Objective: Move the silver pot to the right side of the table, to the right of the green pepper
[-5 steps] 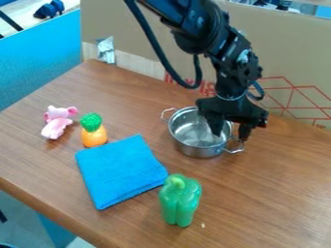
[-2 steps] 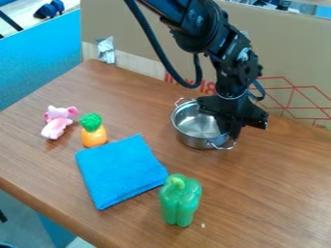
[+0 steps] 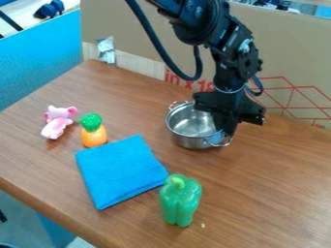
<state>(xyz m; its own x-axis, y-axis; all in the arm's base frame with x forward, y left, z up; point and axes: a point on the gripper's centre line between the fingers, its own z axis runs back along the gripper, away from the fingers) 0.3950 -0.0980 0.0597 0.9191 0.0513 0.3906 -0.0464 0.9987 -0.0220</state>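
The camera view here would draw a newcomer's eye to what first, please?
Probably the black gripper at the right rim of the shiny steel pot, right of centre. The bright blue cloth, folded flat left of centre, likely comes next, then the green pepper standing in front.

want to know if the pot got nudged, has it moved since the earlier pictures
Yes, the metal pot sits farther from the green pepper and closer to the cardboard behind than in the first picture.
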